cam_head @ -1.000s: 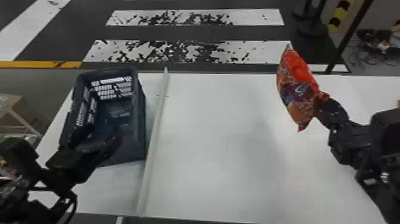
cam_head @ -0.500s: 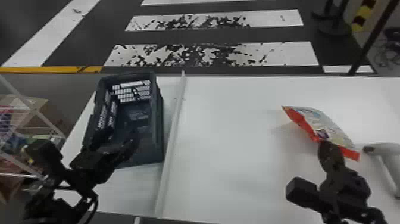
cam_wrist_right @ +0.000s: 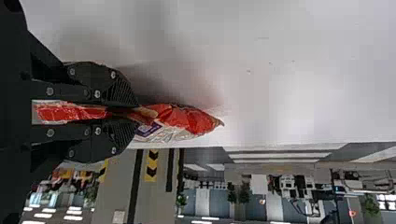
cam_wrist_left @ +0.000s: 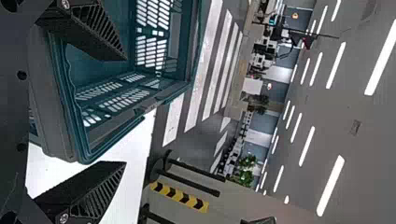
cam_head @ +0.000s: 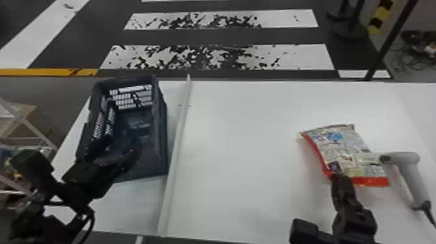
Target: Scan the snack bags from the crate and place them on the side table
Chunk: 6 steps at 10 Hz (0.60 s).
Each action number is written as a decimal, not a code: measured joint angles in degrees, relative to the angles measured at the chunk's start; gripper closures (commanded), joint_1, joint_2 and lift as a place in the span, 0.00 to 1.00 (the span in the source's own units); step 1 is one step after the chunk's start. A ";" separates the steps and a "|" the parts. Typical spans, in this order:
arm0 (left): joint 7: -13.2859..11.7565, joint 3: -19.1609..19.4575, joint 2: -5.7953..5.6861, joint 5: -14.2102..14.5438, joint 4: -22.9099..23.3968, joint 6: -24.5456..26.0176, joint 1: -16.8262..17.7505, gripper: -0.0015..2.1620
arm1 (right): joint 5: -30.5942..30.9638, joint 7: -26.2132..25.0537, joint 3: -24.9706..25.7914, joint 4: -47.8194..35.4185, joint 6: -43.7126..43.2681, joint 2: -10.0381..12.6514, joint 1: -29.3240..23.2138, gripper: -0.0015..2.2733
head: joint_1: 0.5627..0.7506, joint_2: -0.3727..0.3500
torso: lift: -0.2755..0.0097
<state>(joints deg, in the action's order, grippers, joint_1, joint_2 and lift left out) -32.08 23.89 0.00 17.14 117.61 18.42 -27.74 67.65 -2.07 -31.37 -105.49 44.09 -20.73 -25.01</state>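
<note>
Right gripper (cam_head: pixel 340 180): fingers closed on edge of red-edged snack bag (cam_head: pixel 345 151), held over white table (cam_head: pixel 246 155), beside handheld scanner (cam_head: pixel 409 168). Left gripper (cam_head: pixel 117 151): fingers wide apart, empty, at near end of crate (cam_head: pixel 161 129).

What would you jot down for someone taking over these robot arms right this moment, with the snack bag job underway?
Left end effector: open, at the crate.
Right end effector: shut on one edge of the snack bag.
Things: crate on the table's left part; bag over its right part, close to the scanner.
Done: bag out of the crate and gripped.
Left: confirm the scan, which I can't tell from here, then set the bag down.
</note>
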 measured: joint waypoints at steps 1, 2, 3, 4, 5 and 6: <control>0.00 0.10 0.00 0.00 -0.10 0.00 0.03 0.04 | -3.85 2.00 0.19 -3.23 -1.49 -0.45 -0.94 0.00 | 0.70 0.72 | 0.63; 0.00 0.17 0.00 0.00 -0.20 0.00 0.05 0.04 | -8.82 4.04 1.42 -6.71 -3.65 -0.61 -1.84 0.02 | 0.70 0.75 | 0.63; -0.03 0.23 0.00 0.00 -0.32 0.00 0.06 0.04 | -16.32 7.22 4.00 -10.75 -6.46 -0.61 -2.86 0.02 | 0.70 0.79 | 0.63; -0.07 0.30 0.00 0.00 -0.43 0.00 0.06 0.04 | -26.22 11.21 7.96 -14.86 -9.77 -0.26 -3.92 0.03 | 0.70 0.83 | 0.63; -0.10 0.35 0.00 0.00 -0.51 0.00 0.06 0.04 | -36.79 15.67 12.77 -18.10 -12.78 0.73 -4.75 0.04 | 0.70 0.84 | 0.63; -0.09 0.37 0.00 0.00 -0.54 0.00 0.06 0.04 | -45.89 19.28 17.60 -20.12 -14.82 2.29 -5.12 0.08 | 0.70 0.87 | 0.63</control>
<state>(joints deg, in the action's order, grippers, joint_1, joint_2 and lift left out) -32.17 24.26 0.00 17.14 117.07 18.42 -27.68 21.76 17.20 -13.77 -125.61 29.27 -18.45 -30.14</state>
